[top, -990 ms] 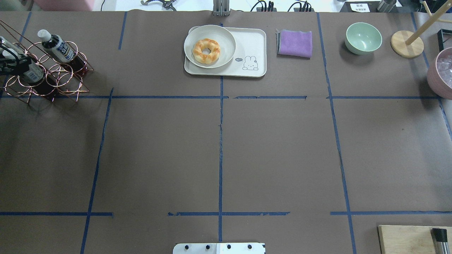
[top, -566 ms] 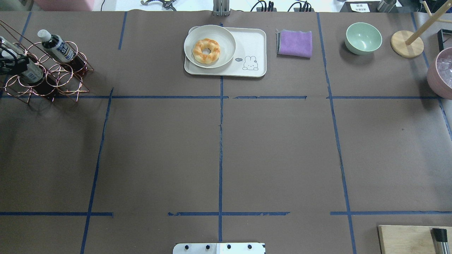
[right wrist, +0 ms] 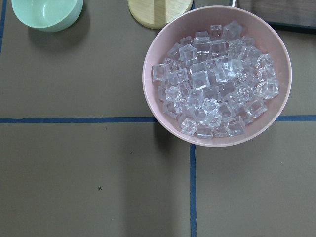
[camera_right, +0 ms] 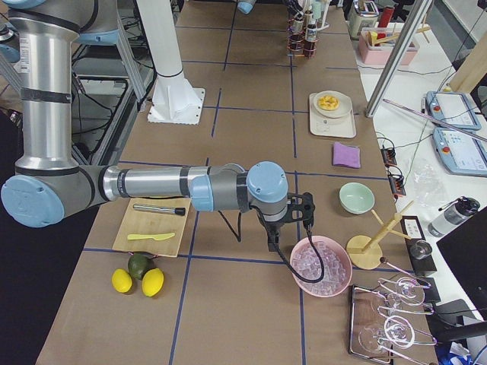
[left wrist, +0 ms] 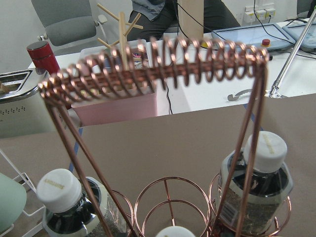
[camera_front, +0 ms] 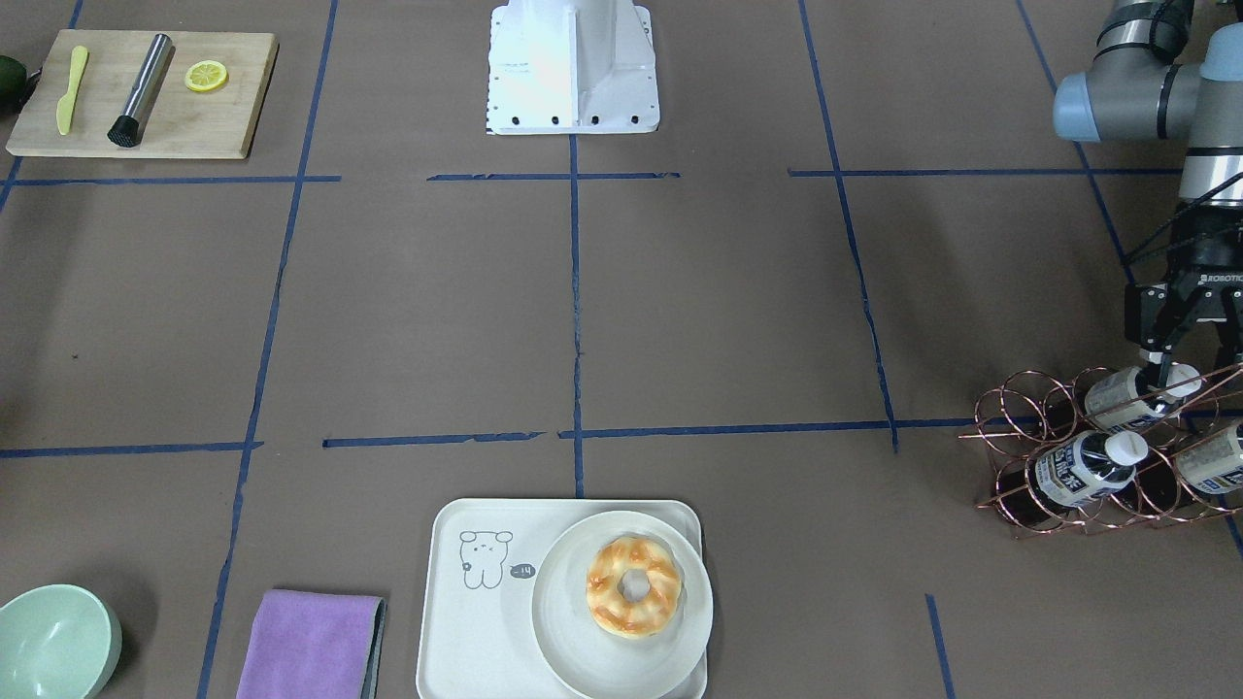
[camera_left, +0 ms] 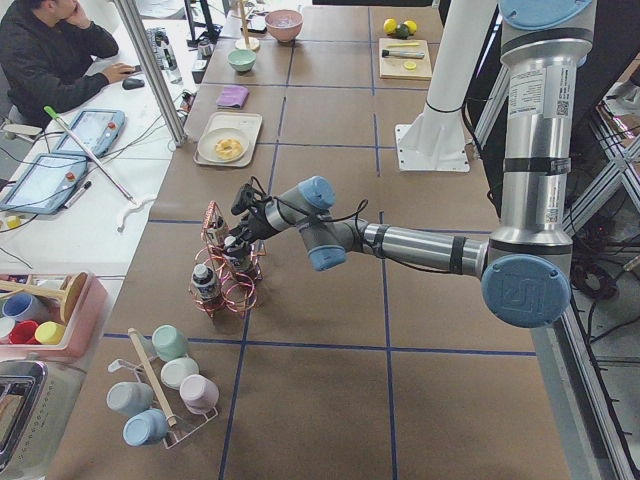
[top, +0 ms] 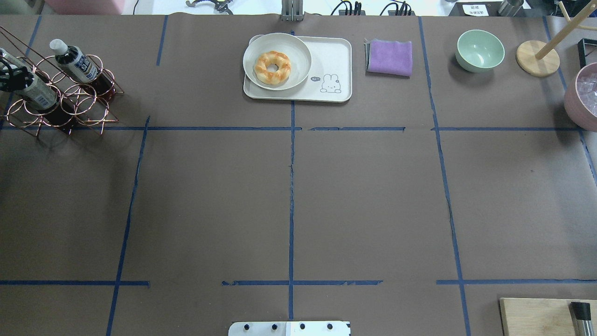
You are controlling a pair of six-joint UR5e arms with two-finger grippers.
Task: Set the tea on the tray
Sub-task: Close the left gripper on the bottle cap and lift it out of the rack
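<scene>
At copper rack [camera_front: 1015,427], left tool [camera_front: 1187,361] spread around white-capped tea [camera_front: 1117,398], dark liquid, printed label; right tool [camera_right: 304,219] open and empty.

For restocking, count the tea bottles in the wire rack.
3 in the wire rack: one tea bottle at the left gripper, a second nearer the tray, a third at the picture's edge.

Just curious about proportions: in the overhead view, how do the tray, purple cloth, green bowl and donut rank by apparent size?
1. tray, largest.
2. purple cloth and green bowl, about alike, so not ranked.
3. donut, smallest.
</scene>
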